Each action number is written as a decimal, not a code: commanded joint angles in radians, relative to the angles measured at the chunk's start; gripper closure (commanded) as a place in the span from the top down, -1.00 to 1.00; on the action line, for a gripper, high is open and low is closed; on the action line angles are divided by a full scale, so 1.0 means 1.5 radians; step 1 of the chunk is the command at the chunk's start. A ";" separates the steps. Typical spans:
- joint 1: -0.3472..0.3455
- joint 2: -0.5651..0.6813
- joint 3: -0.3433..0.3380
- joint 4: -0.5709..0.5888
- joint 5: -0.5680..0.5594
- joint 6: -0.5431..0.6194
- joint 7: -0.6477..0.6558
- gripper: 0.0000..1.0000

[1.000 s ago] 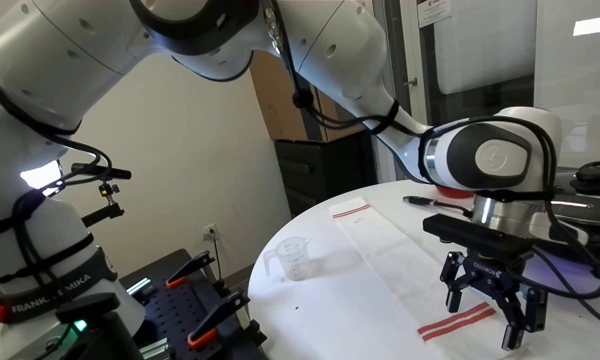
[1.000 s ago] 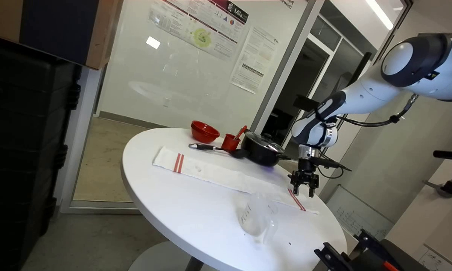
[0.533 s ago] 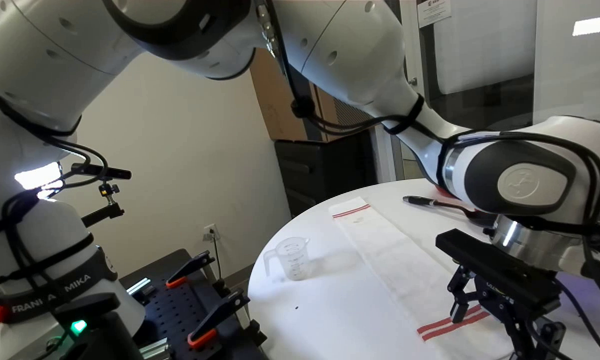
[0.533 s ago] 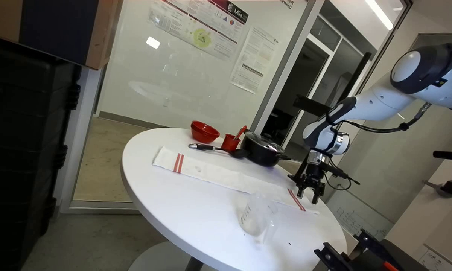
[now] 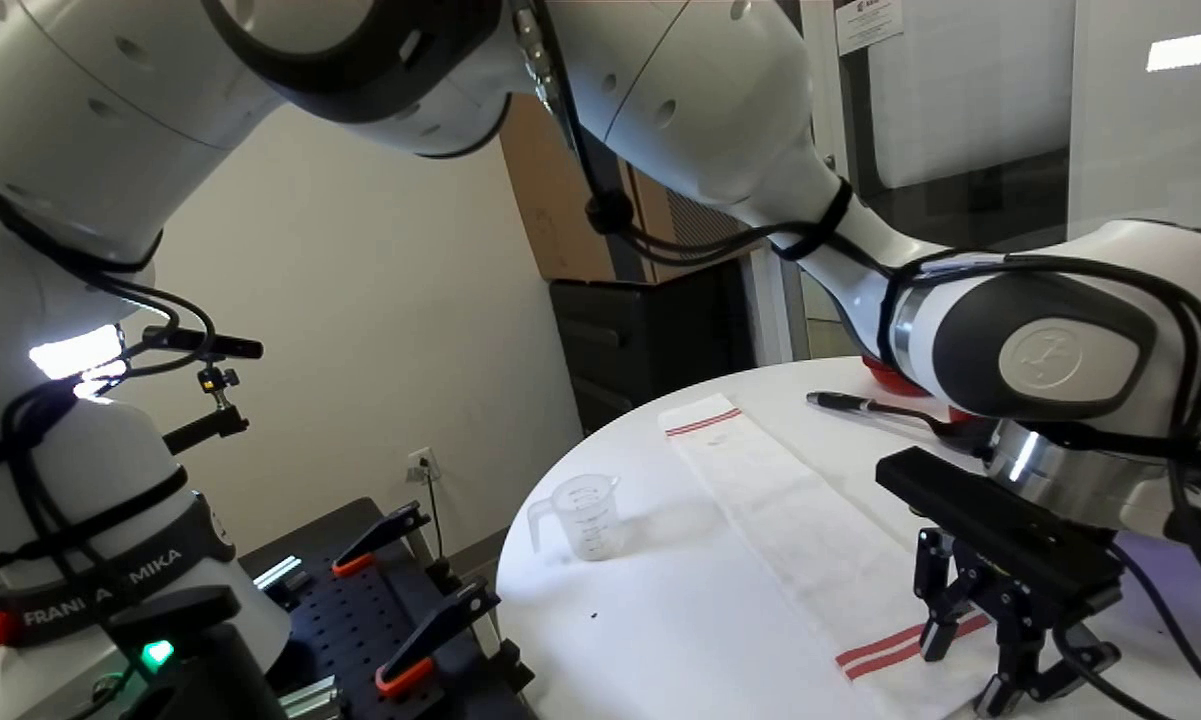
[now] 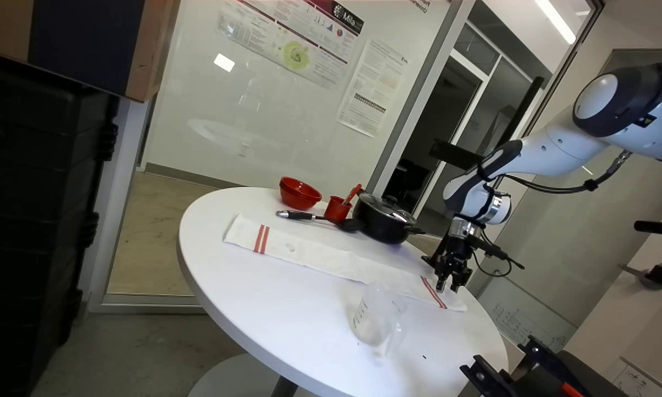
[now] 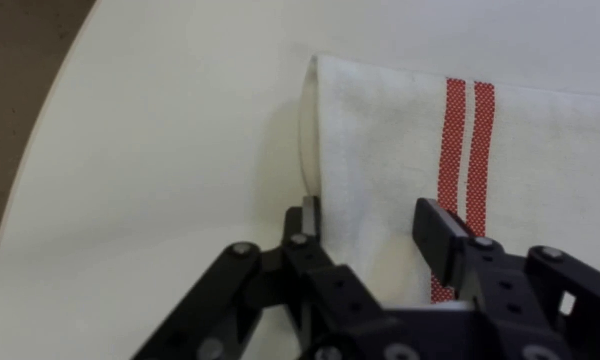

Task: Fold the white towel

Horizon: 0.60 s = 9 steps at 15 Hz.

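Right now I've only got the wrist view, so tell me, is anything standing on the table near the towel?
Observer: Yes, a clear measuring cup stands beside the towel, apart from it.
Operator: And along the opposite side?
Observer: In an exterior view, a lidded black pot stands there, among other things.
Operator: Does the towel's far end hang off?
Observer: No, in both exterior views it lies on the table, short of the edge.

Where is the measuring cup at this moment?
In an exterior view, the measuring cup stands near the left edge of the table, left of the towel and apart from it. The wrist view doesn't show it.
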 commanded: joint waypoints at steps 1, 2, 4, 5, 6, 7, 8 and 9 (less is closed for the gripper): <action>-0.009 0.012 0.007 0.023 0.013 -0.018 -0.019 0.26; -0.011 0.013 0.006 0.024 0.012 -0.019 -0.023 0.41; -0.013 0.014 0.006 0.024 0.012 -0.021 -0.023 0.59; -0.015 0.015 0.007 0.024 0.013 -0.022 -0.025 0.72; -0.015 0.016 0.008 0.023 0.013 -0.021 -0.026 0.87; -0.017 0.017 0.008 0.023 0.013 -0.022 -0.027 0.97; -0.020 0.019 0.009 0.023 0.016 -0.022 -0.028 1.00; -0.021 0.019 0.011 0.022 0.016 -0.022 -0.031 1.00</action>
